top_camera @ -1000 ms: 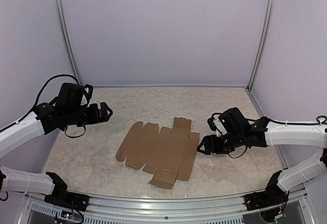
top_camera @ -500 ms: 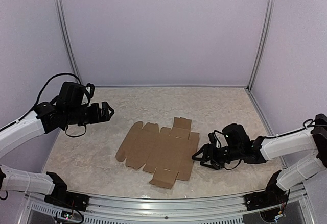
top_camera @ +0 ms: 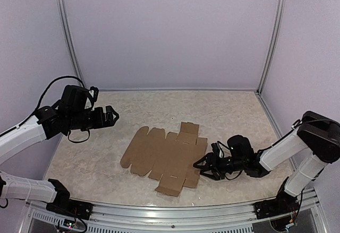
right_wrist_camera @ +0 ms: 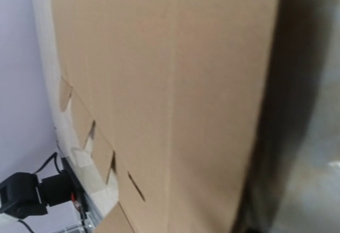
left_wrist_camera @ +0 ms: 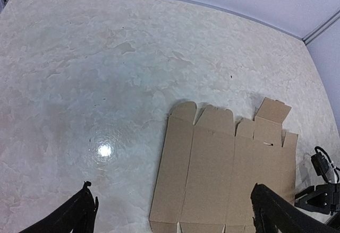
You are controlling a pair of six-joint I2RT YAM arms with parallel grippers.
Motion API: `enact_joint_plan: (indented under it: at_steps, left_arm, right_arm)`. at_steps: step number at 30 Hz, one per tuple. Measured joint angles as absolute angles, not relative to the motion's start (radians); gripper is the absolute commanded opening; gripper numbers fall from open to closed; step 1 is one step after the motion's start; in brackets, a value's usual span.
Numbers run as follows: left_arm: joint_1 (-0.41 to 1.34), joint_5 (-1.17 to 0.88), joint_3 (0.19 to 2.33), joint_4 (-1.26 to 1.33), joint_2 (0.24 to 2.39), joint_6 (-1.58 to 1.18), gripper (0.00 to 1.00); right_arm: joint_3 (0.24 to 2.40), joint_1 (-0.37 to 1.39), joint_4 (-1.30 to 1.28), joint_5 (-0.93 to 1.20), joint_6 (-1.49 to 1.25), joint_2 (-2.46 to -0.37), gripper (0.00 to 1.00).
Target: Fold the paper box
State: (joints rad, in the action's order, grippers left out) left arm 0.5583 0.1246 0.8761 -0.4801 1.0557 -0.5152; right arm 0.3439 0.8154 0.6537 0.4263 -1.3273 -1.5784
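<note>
- Paper box [top_camera: 164,158]: 1 flat cardboard sheet, judged light, thin and bendable; best taken by the edge nearest the tabletop's right side.
- Left pincer [top_camera: 110,115]: spread wide.
- Right pincer [top_camera: 202,167]: parted at that edge.

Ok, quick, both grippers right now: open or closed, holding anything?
Left gripper: open, holding nothing.
Right gripper: open, jaws apart at the right edge of the box, no grip visible.

Lab enclosure, lilac panels [top_camera: 170,31], metal frame posts [top_camera: 66,31]
</note>
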Motion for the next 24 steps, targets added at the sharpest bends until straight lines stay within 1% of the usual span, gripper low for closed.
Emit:
enact_joint_plan:
  at_steps: [6,10,13,20,22,24]
  left_arm:
    - [0.558,0.131,0.876,-0.481,1.056,-0.515,0.99]
    - [0.558,0.134,0.876,-0.482,1.056,-0.515,0.99]
    - [0.558,0.136,0.876,-0.486,1.056,-0.515,0.99]
    - [0.562,0.140,0.876,-0.498,1.054,-0.514,0.99]
    - [0.562,0.140,0.876,-0.502,1.052,-0.514,0.99]
    - [0.562,0.140,0.876,-0.503,1.050,-0.514,0.99]
  right_arm:
    - [0.341,0.832,0.812,0.426,-1.370,-1.674,0.48]
    - [0.338,0.841,0.915,0.425,-1.406,-1.740,0.33]
    - [0.332,0.842,0.955,0.422,-1.427,-1.771,0.25]
    - [0.331,0.842,0.925,0.410,-1.411,-1.755,0.08]
    - [0.333,0.842,0.892,0.403,-1.395,-1.730,0.00]
    - [0.340,0.843,0.851,0.397,-1.377,-1.694,0.00]
